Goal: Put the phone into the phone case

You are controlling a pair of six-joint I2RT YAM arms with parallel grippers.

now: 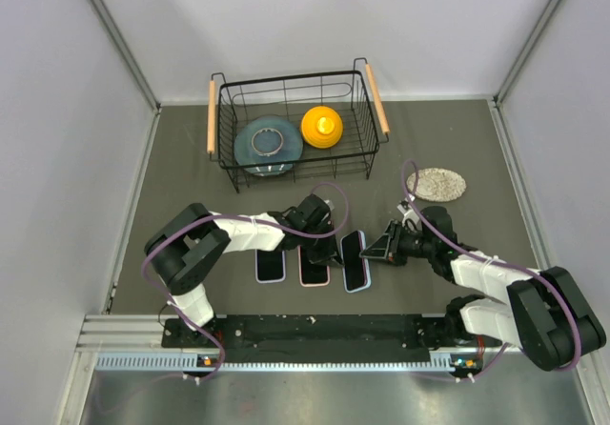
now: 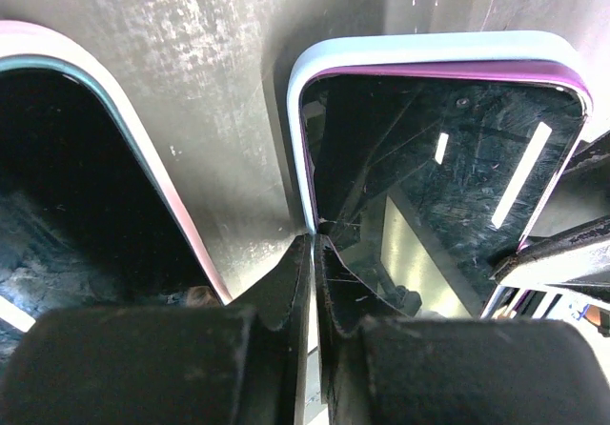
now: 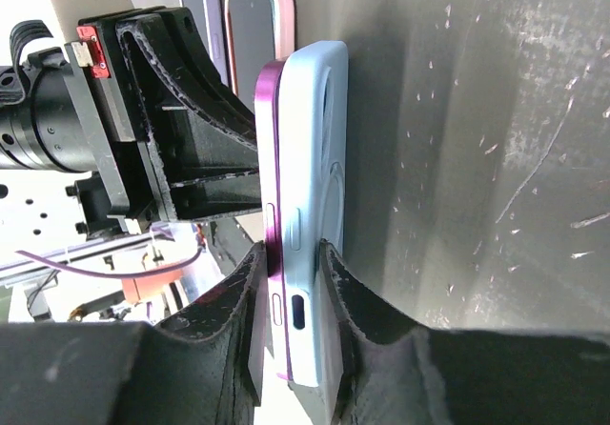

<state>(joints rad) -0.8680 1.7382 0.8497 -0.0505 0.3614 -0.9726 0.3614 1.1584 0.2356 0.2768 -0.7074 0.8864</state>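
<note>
Only partly in its case, phone clamped by right end effector; left end effector closed.

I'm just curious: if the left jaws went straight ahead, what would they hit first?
Most likely the side rim of the light blue phone case: the shut jaws of the left gripper point right at it. Depth is unclear; the grey tabletop lies beside.

Soft, even overhead light is filling the sharp top view, while bright strips are glaring off the glass of the phone and the left claw is blurring darkly up close.
</note>
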